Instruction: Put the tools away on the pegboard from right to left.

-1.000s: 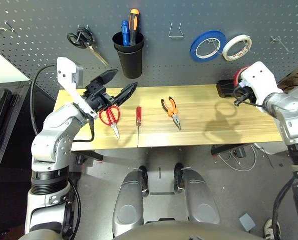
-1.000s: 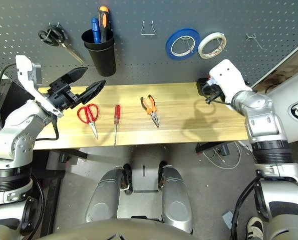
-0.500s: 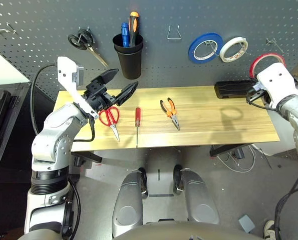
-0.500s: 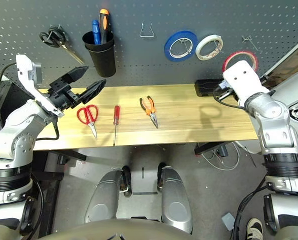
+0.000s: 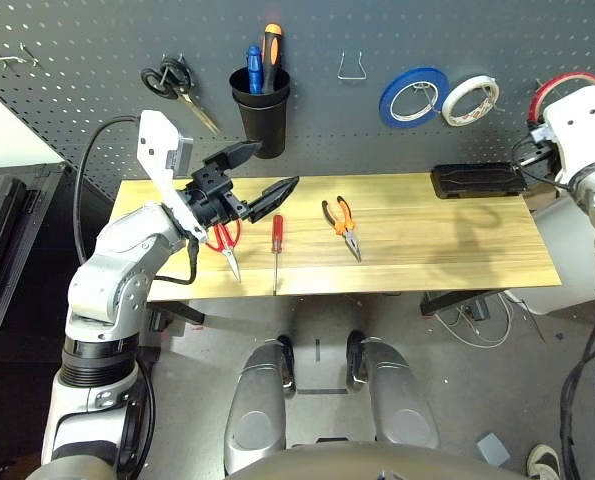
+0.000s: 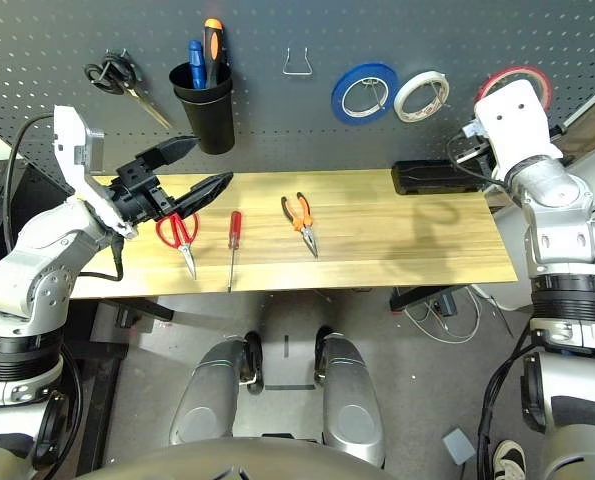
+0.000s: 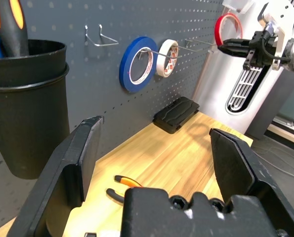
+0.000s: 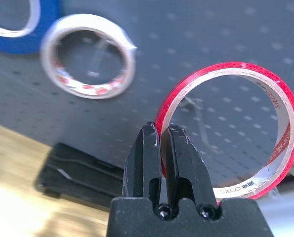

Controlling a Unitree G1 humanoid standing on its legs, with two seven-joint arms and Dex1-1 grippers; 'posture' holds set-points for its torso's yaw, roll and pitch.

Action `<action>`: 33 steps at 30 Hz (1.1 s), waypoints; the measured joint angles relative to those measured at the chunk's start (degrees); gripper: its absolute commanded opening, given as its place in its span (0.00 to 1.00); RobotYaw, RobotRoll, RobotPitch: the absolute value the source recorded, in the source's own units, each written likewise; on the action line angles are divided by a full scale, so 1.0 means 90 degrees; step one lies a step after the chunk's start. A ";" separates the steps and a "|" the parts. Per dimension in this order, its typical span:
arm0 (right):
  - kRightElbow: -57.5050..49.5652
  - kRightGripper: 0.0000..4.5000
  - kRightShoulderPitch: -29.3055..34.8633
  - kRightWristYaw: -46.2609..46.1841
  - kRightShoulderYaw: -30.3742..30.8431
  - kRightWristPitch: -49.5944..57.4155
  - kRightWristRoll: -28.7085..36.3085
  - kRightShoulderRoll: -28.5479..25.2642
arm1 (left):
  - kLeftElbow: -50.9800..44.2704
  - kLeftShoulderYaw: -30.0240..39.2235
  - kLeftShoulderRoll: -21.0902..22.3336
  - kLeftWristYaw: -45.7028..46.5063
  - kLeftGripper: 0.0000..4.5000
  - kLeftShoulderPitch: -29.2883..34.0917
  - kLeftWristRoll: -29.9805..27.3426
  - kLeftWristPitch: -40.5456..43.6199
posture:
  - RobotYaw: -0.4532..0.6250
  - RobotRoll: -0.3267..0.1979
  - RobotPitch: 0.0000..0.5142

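Observation:
My right gripper is shut on the thin red tape ring and holds it up against the pegboard, right of the white tape, by a metal hook. The ring peeks out above the right wrist. On the table lie the orange-and-black pliers, the red-handled screwdriver and the red-handled scissors. The scissors are partly hidden under my left gripper, which hovers open and holds nothing.
On the pegboard hang black-handled scissors, a black cup with screwdrivers, a bare wire hook, a blue tape roll and a white tape roll. A black case lies at the table's back right.
My right arm has lifted the red tape ring from above the table's back right up to the pegboard beside the white tape. My left gripper has shifted right, over the red scissors.

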 measured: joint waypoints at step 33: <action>0.4362 0.28 -0.2372 0.0248 0.0315 -0.0517 0.0410 0.0312 | 0.0084 -0.0108 0.0039 -0.0164 1.00 -0.0037 0.0013 -0.0109 | 0.44 0.62 0.35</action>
